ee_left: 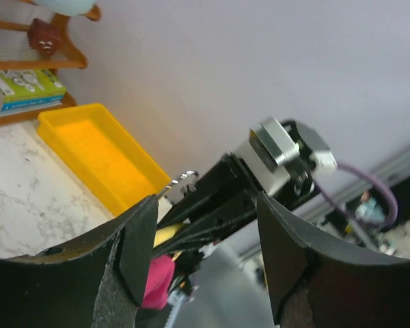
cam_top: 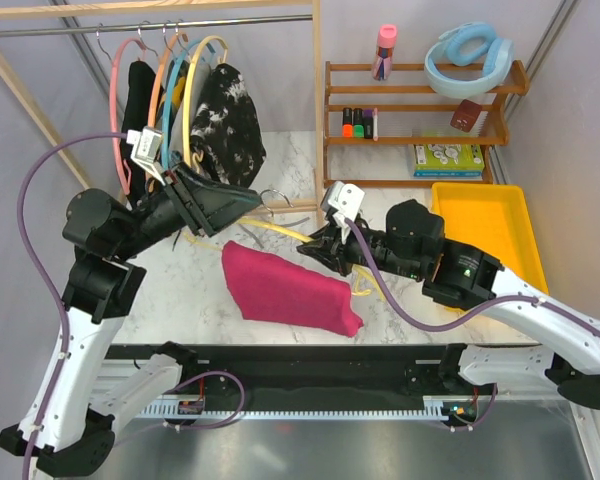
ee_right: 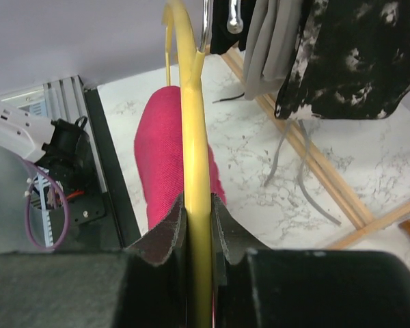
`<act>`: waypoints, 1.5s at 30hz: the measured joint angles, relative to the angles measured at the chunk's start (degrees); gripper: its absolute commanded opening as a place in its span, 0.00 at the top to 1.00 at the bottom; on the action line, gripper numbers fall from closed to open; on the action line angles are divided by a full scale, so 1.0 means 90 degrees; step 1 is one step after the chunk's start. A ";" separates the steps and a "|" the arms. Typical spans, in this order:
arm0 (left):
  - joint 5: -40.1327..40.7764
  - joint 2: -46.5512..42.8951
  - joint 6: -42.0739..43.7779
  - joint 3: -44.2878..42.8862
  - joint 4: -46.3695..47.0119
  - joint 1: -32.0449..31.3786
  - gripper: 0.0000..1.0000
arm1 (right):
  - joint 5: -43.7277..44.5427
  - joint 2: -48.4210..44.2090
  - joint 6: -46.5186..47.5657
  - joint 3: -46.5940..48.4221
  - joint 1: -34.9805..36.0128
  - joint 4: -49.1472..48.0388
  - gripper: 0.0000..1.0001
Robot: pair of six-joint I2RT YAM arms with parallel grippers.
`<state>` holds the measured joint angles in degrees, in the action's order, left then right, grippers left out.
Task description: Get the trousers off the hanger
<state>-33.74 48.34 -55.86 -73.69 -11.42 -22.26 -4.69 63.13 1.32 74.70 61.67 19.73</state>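
The magenta trousers (cam_top: 290, 290) hang folded from the hanger above the marble table, also seen in the right wrist view as trousers (ee_right: 165, 154) under the hanger. My right gripper (cam_top: 322, 248) (ee_right: 198, 199) is shut on the pale-yellow hanger (cam_top: 280, 230) (ee_right: 184, 82), holding its arm over the trousers' back edge. My left gripper (cam_top: 252, 198) (ee_left: 206, 198) stands open just left of the metal hook (cam_top: 277, 203) (ee_left: 181, 181), with nothing between its fingers (ee_left: 140, 249). Past them show the hanger (ee_left: 165, 236) and the trousers (ee_left: 157, 280).
A clothes rail at the back left carries pink, orange and blue hangers, a black garment (cam_top: 140, 95) and a black-and-white mottled garment (cam_top: 225, 115) (ee_right: 355, 55). A wooden shelf (cam_top: 420, 130) stands behind the right arm. A yellow tray (cam_top: 485, 235) (ee_left: 96, 154) sits at the right.
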 measured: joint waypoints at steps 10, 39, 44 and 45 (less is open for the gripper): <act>-0.2943 0.0294 0.3189 -0.0741 -0.0566 0.0000 0.34 | -0.1151 -0.0109 -0.0624 0.0410 -0.0597 0.1362 1.00; -0.4439 0.0695 0.4770 -0.0653 -0.2069 0.0002 0.50 | -0.3660 0.0721 -0.1693 0.1904 -0.1010 0.1960 1.00; -0.4221 0.0721 0.4724 -0.0639 -0.2103 -0.0007 0.97 | -0.3835 0.0877 -0.1722 0.1960 -0.1001 0.1882 1.00; -0.4107 0.0712 0.4670 -0.0644 -0.2127 -0.0010 0.98 | -0.3837 0.0882 -0.1734 0.1960 -0.1003 0.1885 1.00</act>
<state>-70.70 54.74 -13.82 -79.48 -30.57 -22.35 -39.22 71.07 -14.28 92.33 52.64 36.69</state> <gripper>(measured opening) 0.183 0.181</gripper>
